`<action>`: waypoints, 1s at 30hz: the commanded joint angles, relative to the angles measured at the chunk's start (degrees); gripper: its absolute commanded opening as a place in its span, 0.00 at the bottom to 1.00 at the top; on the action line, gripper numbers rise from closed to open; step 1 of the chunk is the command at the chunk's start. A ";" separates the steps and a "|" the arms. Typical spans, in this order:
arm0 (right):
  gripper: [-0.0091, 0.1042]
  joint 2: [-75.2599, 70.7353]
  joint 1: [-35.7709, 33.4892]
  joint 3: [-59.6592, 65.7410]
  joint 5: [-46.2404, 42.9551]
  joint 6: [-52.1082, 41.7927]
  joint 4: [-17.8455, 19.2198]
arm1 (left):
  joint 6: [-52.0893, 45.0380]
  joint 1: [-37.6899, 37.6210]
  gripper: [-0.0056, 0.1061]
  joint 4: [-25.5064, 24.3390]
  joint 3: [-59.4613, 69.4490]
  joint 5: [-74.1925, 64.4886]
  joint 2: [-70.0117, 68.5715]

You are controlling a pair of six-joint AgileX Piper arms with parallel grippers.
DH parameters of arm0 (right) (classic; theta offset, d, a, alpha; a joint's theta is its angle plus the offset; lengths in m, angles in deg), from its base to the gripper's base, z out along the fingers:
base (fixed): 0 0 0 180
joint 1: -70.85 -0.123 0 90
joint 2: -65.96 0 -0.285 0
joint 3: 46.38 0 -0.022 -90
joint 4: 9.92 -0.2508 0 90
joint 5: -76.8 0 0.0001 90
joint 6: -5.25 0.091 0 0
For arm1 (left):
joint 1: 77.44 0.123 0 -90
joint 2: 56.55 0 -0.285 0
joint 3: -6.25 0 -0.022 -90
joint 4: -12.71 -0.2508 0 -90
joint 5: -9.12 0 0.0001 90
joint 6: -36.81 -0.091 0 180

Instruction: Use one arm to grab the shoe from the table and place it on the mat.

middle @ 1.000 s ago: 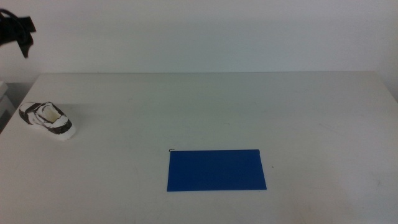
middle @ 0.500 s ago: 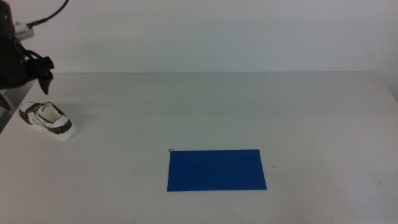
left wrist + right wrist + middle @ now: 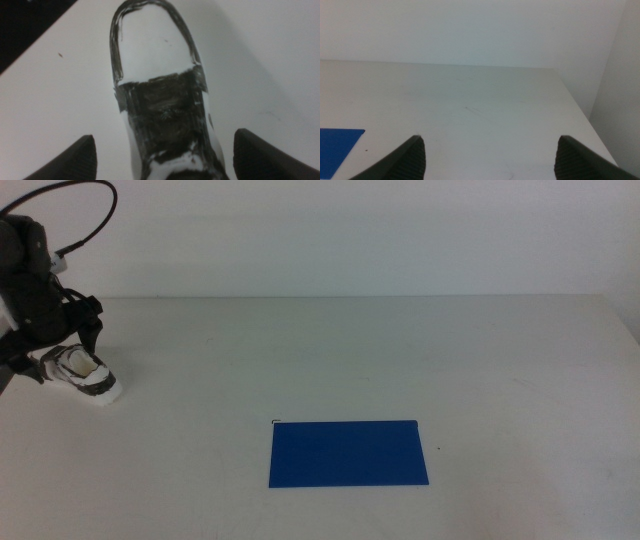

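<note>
Lowered over the shoe [image 3: 82,375] since before, left gripper [image 3: 164,155] gapes astride it — toe pointing away; right gripper [image 3: 490,155] spread, idle.

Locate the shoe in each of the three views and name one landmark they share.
Middle view: shoe at far left of the table, under the left gripper.
Left wrist view: shoe fills the centre, between the open jaws.
Right wrist view: not in it.
Shared landmark: the white table.
</note>
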State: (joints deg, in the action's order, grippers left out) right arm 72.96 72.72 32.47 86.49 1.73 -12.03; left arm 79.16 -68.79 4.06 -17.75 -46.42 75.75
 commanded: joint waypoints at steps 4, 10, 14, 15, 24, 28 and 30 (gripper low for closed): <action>0.67 -1.21 -0.18 -0.54 -4.54 -0.72 0.49 | 2.63 0.01 0.88 0.35 -1.69 2.15 -2.48; 0.67 -1.21 -0.18 -0.54 -4.54 -0.72 0.49 | 2.77 0.01 0.76 1.57 -1.69 2.47 -1.88; 0.67 -1.21 -0.18 -0.54 -4.54 -0.72 0.49 | 2.77 0.01 0.61 1.76 -1.69 2.73 -1.88; 0.67 -1.21 -0.18 -0.54 -4.54 -0.72 0.49 | 2.77 0.01 0.56 1.76 -1.69 2.73 -1.88; 0.67 -1.21 -0.18 -0.54 -4.54 -0.72 0.49 | 3.47 -0.05 0.04 1.80 -1.69 -1.04 -3.01; 0.67 -1.21 -0.18 -0.54 -4.54 -0.72 0.49 | 3.90 -0.34 0.04 1.34 -1.69 -3.56 -5.66; 0.67 -1.21 -0.18 -0.54 -4.54 -0.72 0.49 | 5.01 -0.82 0.04 -0.15 -1.69 -5.73 -7.19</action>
State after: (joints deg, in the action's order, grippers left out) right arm 72.96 72.72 32.47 86.49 1.73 -12.03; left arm 82.86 -69.17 5.33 -17.75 -51.06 74.09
